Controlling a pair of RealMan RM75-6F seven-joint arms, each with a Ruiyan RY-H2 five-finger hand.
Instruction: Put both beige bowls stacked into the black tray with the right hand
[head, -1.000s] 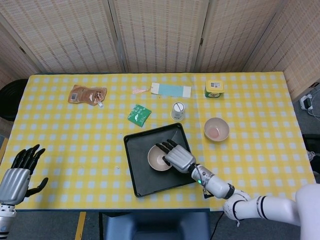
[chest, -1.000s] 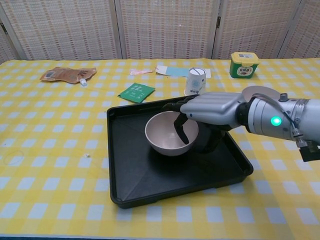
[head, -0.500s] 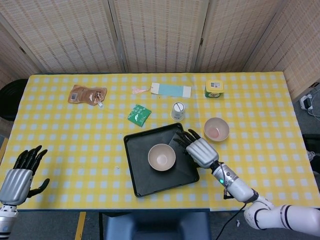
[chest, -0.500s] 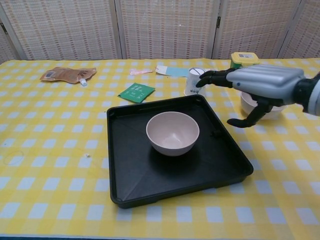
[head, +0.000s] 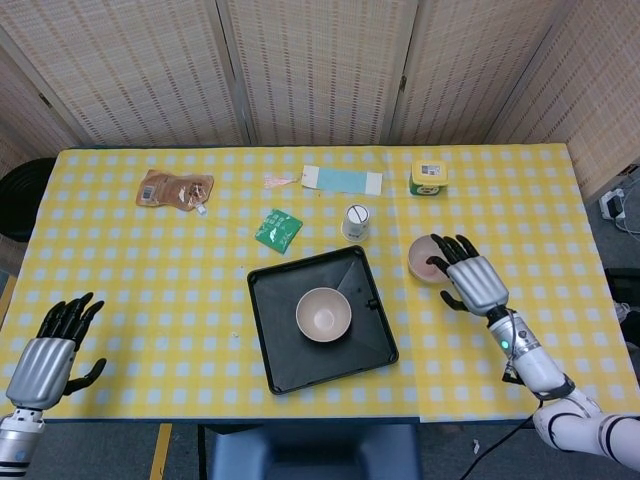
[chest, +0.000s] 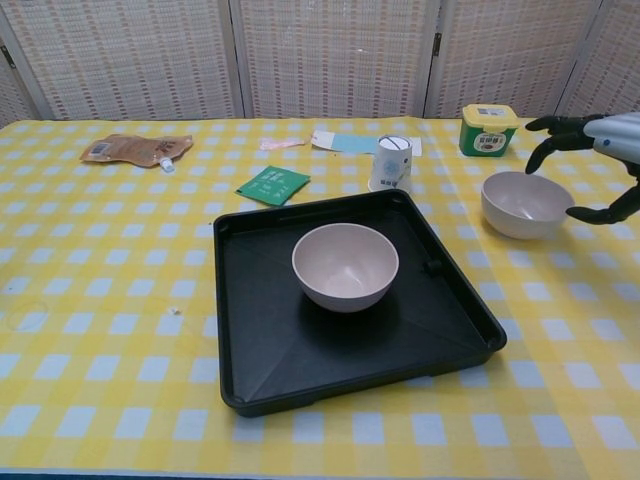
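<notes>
One beige bowl stands upright in the middle of the black tray. The second beige bowl sits on the tablecloth to the right of the tray. My right hand hovers over that bowl's right side, fingers spread, holding nothing. My left hand is at the near left corner of the table, fingers apart and empty.
Behind the tray stand a small white cup and a green packet. A green-yellow tin is at the back right, a brown pouch at the back left, a pale blue card between them.
My right hand let go of the bowl in the tray, rose and swung right to the second bowl. The left hand dropped slightly.
</notes>
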